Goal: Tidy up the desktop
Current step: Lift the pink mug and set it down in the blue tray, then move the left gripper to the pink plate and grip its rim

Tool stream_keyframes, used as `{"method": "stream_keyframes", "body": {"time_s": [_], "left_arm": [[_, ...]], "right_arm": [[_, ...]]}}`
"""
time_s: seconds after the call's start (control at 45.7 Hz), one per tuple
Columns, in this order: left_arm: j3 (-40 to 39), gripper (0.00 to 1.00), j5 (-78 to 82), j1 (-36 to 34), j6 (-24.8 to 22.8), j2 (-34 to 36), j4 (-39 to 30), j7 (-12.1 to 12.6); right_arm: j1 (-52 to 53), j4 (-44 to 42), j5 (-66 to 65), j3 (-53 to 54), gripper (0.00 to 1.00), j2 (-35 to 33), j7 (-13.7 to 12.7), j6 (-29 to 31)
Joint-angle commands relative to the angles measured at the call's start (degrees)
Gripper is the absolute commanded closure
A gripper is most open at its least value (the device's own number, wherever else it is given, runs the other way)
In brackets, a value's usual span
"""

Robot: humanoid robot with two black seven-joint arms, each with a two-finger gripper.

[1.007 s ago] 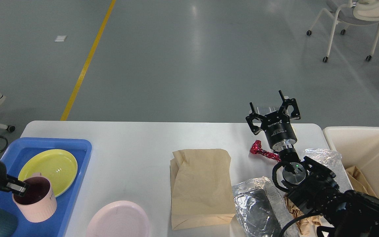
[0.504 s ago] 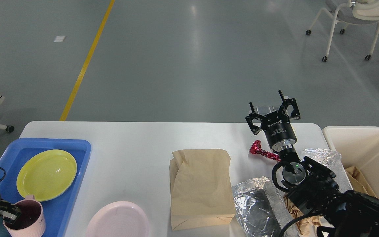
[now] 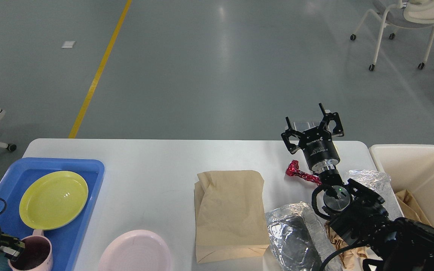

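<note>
The white desktop [image 3: 156, 169] carries a brown paper bag [image 3: 228, 214], a red foil wrapper [image 3: 297, 170], crumpled silver foil [image 3: 294, 233] and a pink plate [image 3: 136, 252] at the near edge. At the bottom left, my left gripper [image 3: 12, 251] is shut on the rim of a pink mug [image 3: 32, 256], which sits low over the near end of the blue tray [image 3: 89, 165]. My right gripper [image 3: 309, 124] stands open above the table's far right edge, beyond the red wrapper, with nothing between its fingers.
A yellow plate [image 3: 53, 199] lies in the blue tray. A cream bin [image 3: 416, 158] with crumpled brown paper [image 3: 409, 207] stands at the right, with more foil [image 3: 371, 180] beside it. A wheeled chair [image 3: 401, 22] stands far back right.
My left gripper has carried the pink mug toward me along the tray, from beside the yellow plate to the near corner. The right arm has not moved.
</note>
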Motion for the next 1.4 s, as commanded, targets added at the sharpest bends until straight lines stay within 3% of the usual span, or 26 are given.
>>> {"method": "stream_keyframes", "body": {"time_s": [0.0,0.197,0.285,0.35,0.46,0.569,0.635,0.745,0.876,0.964,1.051,1.117,1.183,1.27,1.38], "left_arm": [[-0.1,0.71,-0.3,0.0,0.1,0.0,0.0,-0.2],[-2.3,0.49,-1.0,-1.5,-0.6,0.8,-0.7,-1.7],[-5.9,0.4,-2.4,-3.8,-3.0,2.3,-0.9,-3.2],[-9.0,0.34,-3.5,-7.6,-8.7,4.2,-0.9,-4.2],[-17.5,0.28,-7.6,-16.3,-23.1,6.0,-0.7,-4.5],[-31.5,0.26,-14.8,-23.6,-36.6,5.4,0.3,-3.1],[-40.6,0.25,-18.7,-26.8,-41.5,4.8,2.7,-1.1],[-49.1,0.25,-24.3,-31.3,-41.5,-2.7,7.9,2.4],[-44.4,0.25,-29.3,-35.0,-41.5,-9.9,12.3,2.6],[-36.1,0.25,-31.6,-34.8,-36.5,-12.1,9.0,2.0],[-23.6,0.25,-31.9,-34.8,-22.6,-16.0,3.5,0.8],[-13.7,0.25,-32.2,-34.8,-12.0,-20.9,-0.4,-2.1],[-4.7,0.25,-32.2,-34.5,-4.6,-26.0,-4.6,-3.4],[3.8,0.25,-32.0,-31.1,1.8,-31.9,-8.0,-3.6],[6.0,0.25,-32.2,-24.2,6.7,-35.6,-8.3,-3.2]], "right_arm": [[0.0,0.0,0.0,0.0,0.0,0.0,0.0,0.0],[0.0,0.0,0.0,0.0,0.0,0.0,0.0,-0.1],[0.0,0.0,0.0,0.0,0.0,0.0,0.0,0.0],[0.0,0.0,0.0,0.0,0.0,0.0,0.0,0.0],[0.0,0.0,0.0,0.0,0.0,0.0,0.0,0.0],[0.0,0.0,0.0,0.0,0.0,0.0,0.0,0.0],[0.0,0.0,0.0,0.0,0.0,0.0,0.0,-0.1],[0.0,0.0,0.0,0.0,0.0,0.0,0.0,0.0],[0.0,-0.1,0.0,0.0,0.0,0.1,0.0,-0.1],[-0.1,-0.1,0.0,0.0,0.0,0.0,0.0,-0.1],[0.0,-0.1,0.0,0.0,0.0,0.0,0.0,-0.1],[0.0,-0.1,0.0,0.0,0.0,0.0,0.0,-0.1],[0.0,0.0,0.0,0.0,0.0,0.0,0.0,-0.1],[0.0,0.0,0.0,0.0,0.0,0.0,0.0,0.0],[0.0,0.0,0.0,0.0,0.0,0.0,0.0,0.0]]}}
